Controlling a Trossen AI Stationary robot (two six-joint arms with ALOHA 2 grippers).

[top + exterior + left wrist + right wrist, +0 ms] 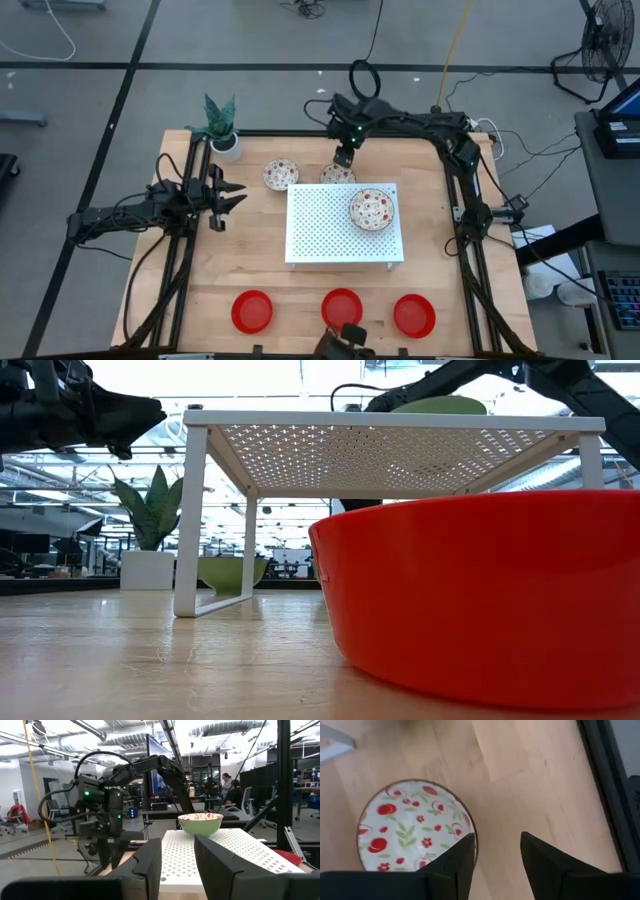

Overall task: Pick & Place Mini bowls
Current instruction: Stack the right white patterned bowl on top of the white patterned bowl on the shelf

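Note:
Three mini bowls are white with a red pattern. One (372,209) sits on the white perforated board (320,235), one (281,175) rests on the table beyond the board's far left corner, and one (337,174) (415,827) lies at the board's far edge. My right gripper (345,158) (496,840) hangs open above that last bowl's rim, pointing steeply down. Three plain red mini bowls (252,311) (342,307) (414,314) stand in a row along the near edge. My left gripper (230,195) (177,860) waits open at the table's left, pointing toward the board.
The board stands on legs (190,520) as a raised shelf with room underneath. A white plant pot (225,140) is at the far left corner. Bare wood lies between the board and the red bowls. People sit in the room beyond (232,790).

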